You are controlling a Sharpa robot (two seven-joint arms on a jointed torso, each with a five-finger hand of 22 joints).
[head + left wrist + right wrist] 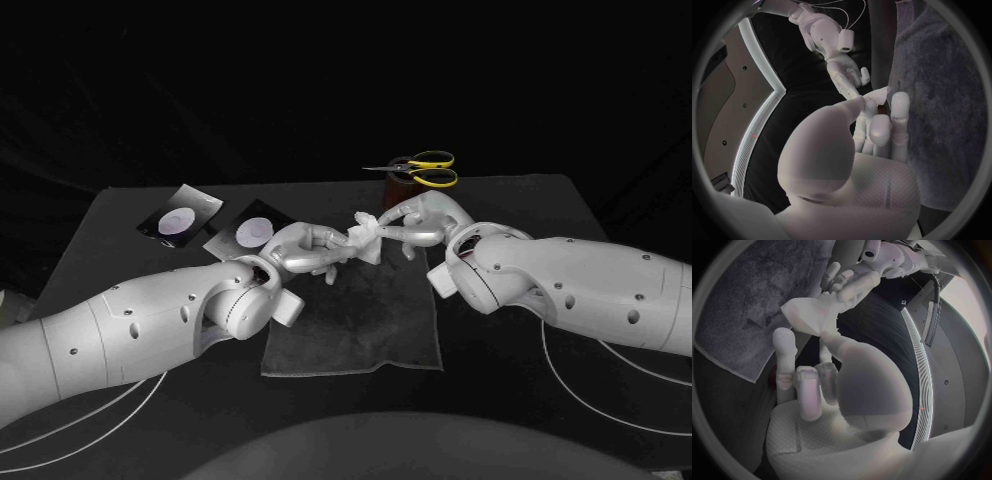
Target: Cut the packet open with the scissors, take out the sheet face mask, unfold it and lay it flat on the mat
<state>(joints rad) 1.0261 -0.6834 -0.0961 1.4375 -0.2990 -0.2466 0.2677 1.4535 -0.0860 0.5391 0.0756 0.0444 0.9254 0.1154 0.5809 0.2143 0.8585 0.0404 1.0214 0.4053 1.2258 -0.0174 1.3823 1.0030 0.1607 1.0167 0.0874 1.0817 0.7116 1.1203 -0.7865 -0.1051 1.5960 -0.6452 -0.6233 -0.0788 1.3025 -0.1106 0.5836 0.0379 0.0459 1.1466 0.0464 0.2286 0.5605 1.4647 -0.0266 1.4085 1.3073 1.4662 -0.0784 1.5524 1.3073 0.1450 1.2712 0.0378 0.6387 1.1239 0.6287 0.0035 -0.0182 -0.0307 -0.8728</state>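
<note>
A folded white sheet mask [369,238] hangs above the far end of the grey mat [353,330], held between both hands. My left hand [307,250] pinches its left side and my right hand [420,221] pinches its right side. In the left wrist view my left hand's fingertips [859,103] close on the mask [878,94], with my right hand [848,75] just beyond. The right wrist view shows the mask [811,312] bunched between my right hand [826,375] and my left hand [853,281]. Yellow-handled scissors [420,168] lie at the table's far edge.
Two black packets [180,215] [254,231] with pale round prints lie at the far left of the table, beside my left arm. A small brownish piece [369,215] sits just behind the hands. The mat [751,305] lies flat, with a creased near end.
</note>
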